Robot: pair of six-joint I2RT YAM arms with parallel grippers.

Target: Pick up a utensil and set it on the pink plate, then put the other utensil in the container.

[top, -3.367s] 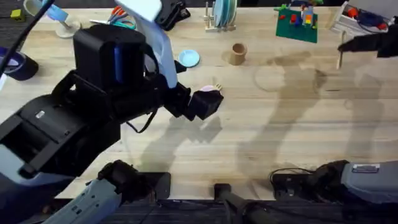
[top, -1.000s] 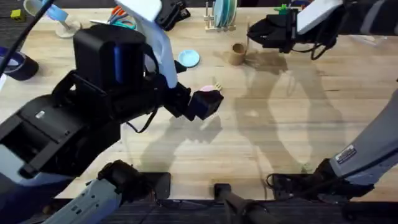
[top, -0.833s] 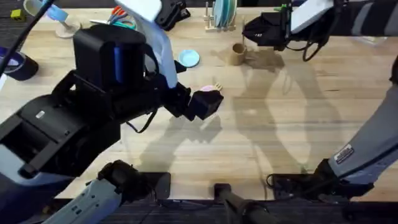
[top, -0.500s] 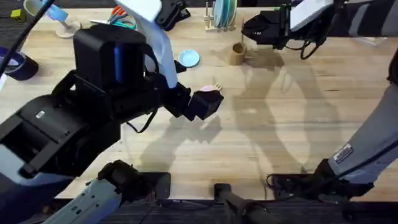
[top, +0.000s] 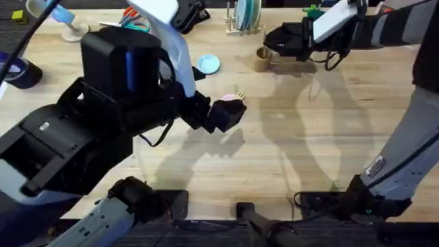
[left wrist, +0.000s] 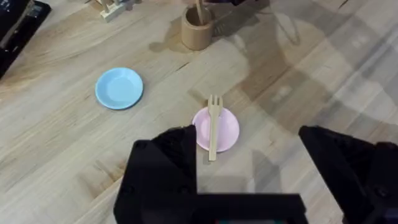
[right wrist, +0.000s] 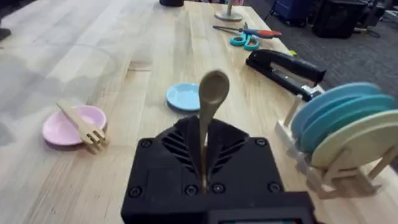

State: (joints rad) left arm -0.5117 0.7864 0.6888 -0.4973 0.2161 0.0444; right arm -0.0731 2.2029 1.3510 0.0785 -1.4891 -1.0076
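Fork (left wrist: pixel 213 124) lies across the pink plate (left wrist: pixel 227 132), tines pointing to the far side, handle end overhanging the near rim. So I judge the first half done. My left tool (left wrist: pixel 249 177) hovers just near of the plate, fingers spread wide, nothing between them.

Right tool (top: pixel 274 41) is at the far side of the bench (top: pixel 322 137), right beside the container (top: pixel 261 60). In the right wrist view the other utensil (right wrist: pixel 209 118) stands up between the closed fingers, rounded end on top, pinched low on its shank. In the left wrist view a pale stick (left wrist: pixel 199 12) rises out of the tan cup, so the lower end seems to be inside already; I can't tell whether it touches the bottom.

Handling guess: thin wood, light, stiff, a bit slick, so it can pivot in a narrow pinch. Holding it low near the middle keeps it upright. The cup is small and looks light, so a sideways nudge could tip it. Apart from the stick I can't see inside the cup.

Other holders: the light-blue plate (left wrist: pixel 119 88) is bare, left of the pink one. The rack (right wrist: pixel 339 143) at the far edge holds blue and cream plates on edge.
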